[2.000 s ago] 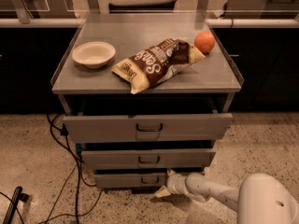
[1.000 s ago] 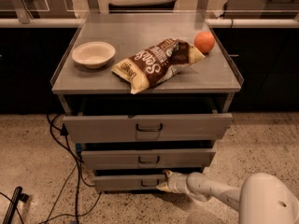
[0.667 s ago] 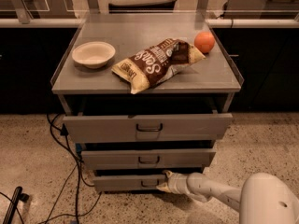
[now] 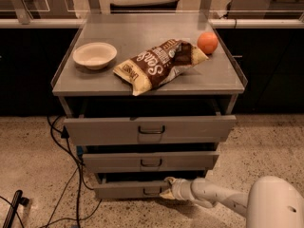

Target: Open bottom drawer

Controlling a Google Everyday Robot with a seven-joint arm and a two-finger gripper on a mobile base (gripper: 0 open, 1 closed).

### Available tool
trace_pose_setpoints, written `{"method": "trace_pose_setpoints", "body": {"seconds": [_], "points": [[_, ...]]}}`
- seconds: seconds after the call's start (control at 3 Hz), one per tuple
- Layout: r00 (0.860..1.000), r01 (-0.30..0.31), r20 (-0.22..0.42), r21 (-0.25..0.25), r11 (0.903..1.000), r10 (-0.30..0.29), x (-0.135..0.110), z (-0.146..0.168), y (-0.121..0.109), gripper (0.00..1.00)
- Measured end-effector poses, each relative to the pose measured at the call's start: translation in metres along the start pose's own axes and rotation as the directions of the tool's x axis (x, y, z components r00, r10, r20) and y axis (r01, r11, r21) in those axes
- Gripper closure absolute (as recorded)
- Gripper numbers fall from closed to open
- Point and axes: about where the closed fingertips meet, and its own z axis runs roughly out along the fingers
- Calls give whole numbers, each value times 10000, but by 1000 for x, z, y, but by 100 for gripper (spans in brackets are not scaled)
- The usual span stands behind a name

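Observation:
The bottom drawer [image 4: 124, 189] is the lowest of three grey metal drawers in the cabinet, with a low flat front and a small dark centre handle [image 4: 151, 191]. It stands slightly out, less than the two above. My gripper [image 4: 167, 188] reaches in from the lower right on a white arm [image 4: 213, 196]. Its tip rests at the top right edge of the drawer front, just right of the handle.
The middle drawer [image 4: 150, 161] and the wide top drawer [image 4: 149, 128] are pulled out further. On the cabinet top lie a white bowl [image 4: 94, 55], a brown chip bag [image 4: 159, 63] and an orange [image 4: 207, 42]. Black cables [image 4: 71, 175] hang at the left on the speckled floor.
The gripper has barely moved from the bottom drawer's front edge. The bottom drawer is pulled out further.

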Motion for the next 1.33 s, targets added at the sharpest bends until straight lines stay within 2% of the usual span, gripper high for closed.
{"method": "trace_pose_setpoints", "body": {"seconds": [1.0,1.33], "points": [[10000,0,0,-1,10000,0,0,0,0,11],[10000,0,1,-2,10000,0,0,0,0,0]]}}
